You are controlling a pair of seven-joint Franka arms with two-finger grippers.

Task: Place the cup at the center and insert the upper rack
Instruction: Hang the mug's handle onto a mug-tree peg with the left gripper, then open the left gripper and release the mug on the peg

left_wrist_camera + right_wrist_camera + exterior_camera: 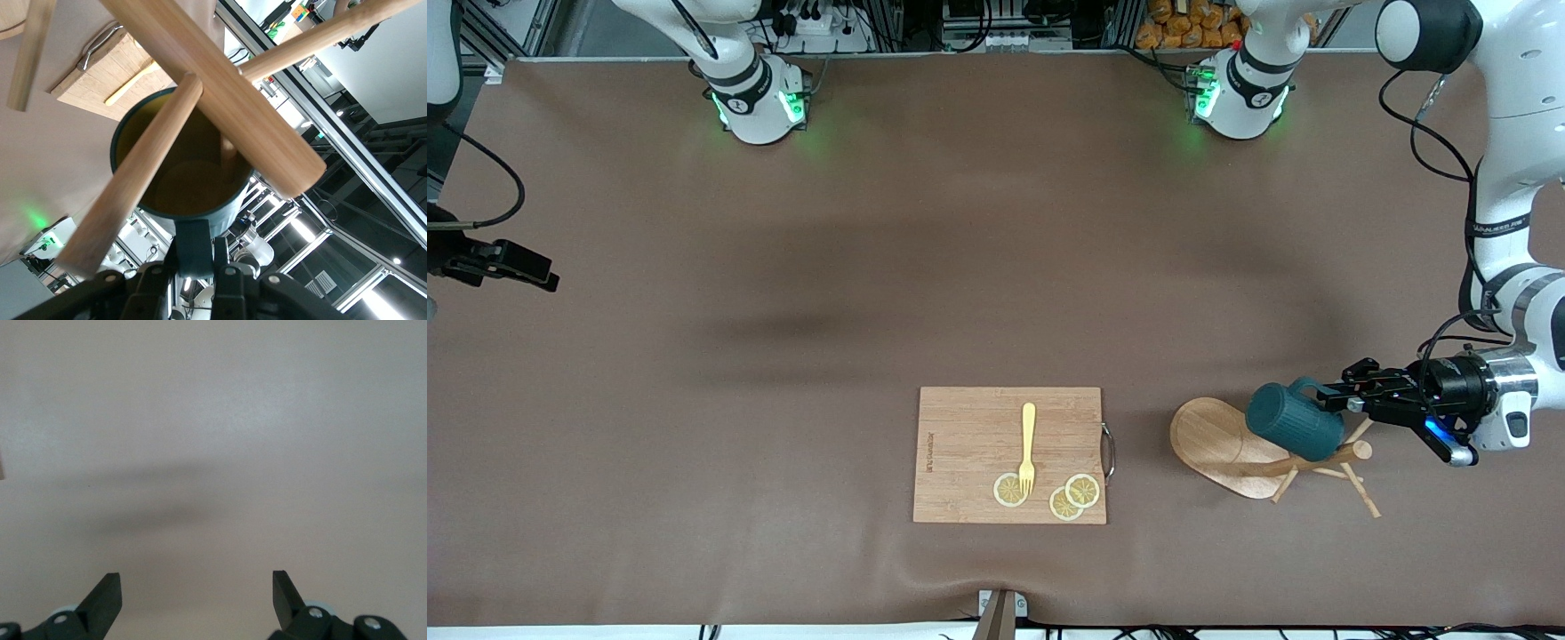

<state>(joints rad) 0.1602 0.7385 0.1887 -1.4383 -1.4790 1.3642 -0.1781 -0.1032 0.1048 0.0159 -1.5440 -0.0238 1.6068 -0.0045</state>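
The cup [1294,428] hangs over the upper rack [1232,447], which stands upright near the table [783,400] edge at the left arm's end. Left gripper [1336,396] is clamped on its handle. Step in hand: cup transfer. Next: carry it clear of the pegs to table center. Right gripper [197,587], jaws apart, waits over bare table.

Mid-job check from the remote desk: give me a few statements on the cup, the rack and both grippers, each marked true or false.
1. The left gripper is shut on the cup by its handle. True.
2. The cup stands upright on the cutting board. False: it is tilted on its side over the upper rack.
3. The right gripper is open over bare table. True.
4. The fork lies on the upper rack's base. False: it lies on the cutting board, by the lemon slices.
5. The upper rack stands nearer the right arm's end. False: nearer the left arm's.
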